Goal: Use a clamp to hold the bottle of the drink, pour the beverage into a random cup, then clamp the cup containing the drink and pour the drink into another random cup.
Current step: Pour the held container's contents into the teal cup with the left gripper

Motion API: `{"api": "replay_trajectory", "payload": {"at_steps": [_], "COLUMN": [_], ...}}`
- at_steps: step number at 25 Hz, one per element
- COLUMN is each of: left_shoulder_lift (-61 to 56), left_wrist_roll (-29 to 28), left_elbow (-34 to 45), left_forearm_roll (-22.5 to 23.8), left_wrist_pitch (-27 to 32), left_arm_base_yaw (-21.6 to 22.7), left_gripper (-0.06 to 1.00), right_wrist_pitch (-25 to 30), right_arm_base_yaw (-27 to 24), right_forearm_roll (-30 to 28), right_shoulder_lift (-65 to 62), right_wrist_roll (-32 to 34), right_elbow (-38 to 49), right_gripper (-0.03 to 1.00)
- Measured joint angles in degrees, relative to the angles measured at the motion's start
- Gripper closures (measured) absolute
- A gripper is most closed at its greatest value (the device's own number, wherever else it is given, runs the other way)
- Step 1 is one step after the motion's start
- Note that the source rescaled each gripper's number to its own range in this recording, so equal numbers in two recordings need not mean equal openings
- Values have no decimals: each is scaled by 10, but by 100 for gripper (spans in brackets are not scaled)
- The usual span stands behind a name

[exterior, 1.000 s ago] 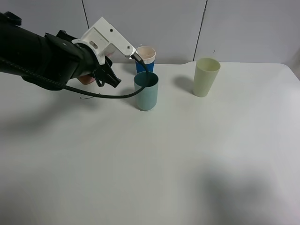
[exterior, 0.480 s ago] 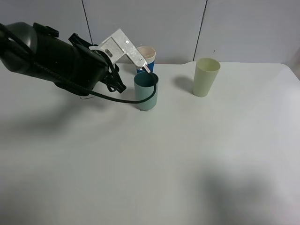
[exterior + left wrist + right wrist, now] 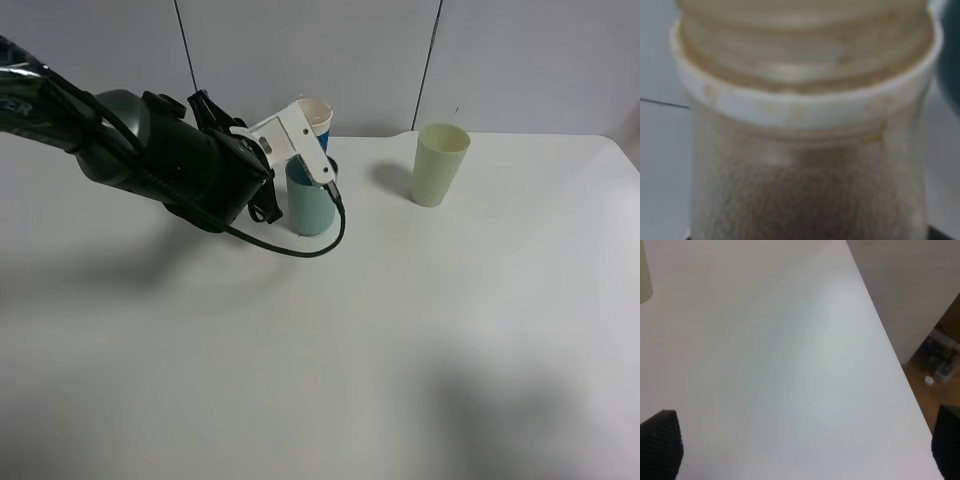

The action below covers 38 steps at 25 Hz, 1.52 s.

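The left wrist view is filled by a clear bottle (image 3: 805, 165) with an open threaded neck and brown drink inside. My left gripper (image 3: 262, 203) is shut on it; in the exterior high view my black arm hides the bottle. The gripper sits tilted against the left side of a teal cup (image 3: 312, 208). A blue cup with a white rim (image 3: 315, 118) stands just behind it. A pale green cup (image 3: 440, 165) stands apart to the right. My right gripper (image 3: 805, 450) is open and empty over bare table.
The white table (image 3: 400, 330) spreads out in front of the cups. Its right edge (image 3: 890, 345) shows in the right wrist view, with floor beyond. A grey panelled wall stands behind the cups.
My left arm has rolled and swung right and down, bringing the wrist mount from above and left of the teal cup to right against its rim. The cups have not moved.
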Motion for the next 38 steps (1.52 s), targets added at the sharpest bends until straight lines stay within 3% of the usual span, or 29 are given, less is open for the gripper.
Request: {"api": "replay_trajectory", "payload": {"at_steps": [17, 38], "left_shoulder_lift": [24, 25], "left_wrist_roll": [72, 91], "left_elbow": [10, 21], "left_forearm_roll": [80, 149], "left_wrist_pitch": [-70, -110], "left_arm_base_yaw": [-2, -4], "left_gripper": [90, 90], "right_wrist_pitch": [0, 0], "right_arm_base_yaw": [0, 0], "right_forearm_roll": [0, 0], "right_shoulder_lift": [0, 0], "right_wrist_roll": [2, 4], "right_elbow": [0, 0], "right_gripper": [-3, -3]}}
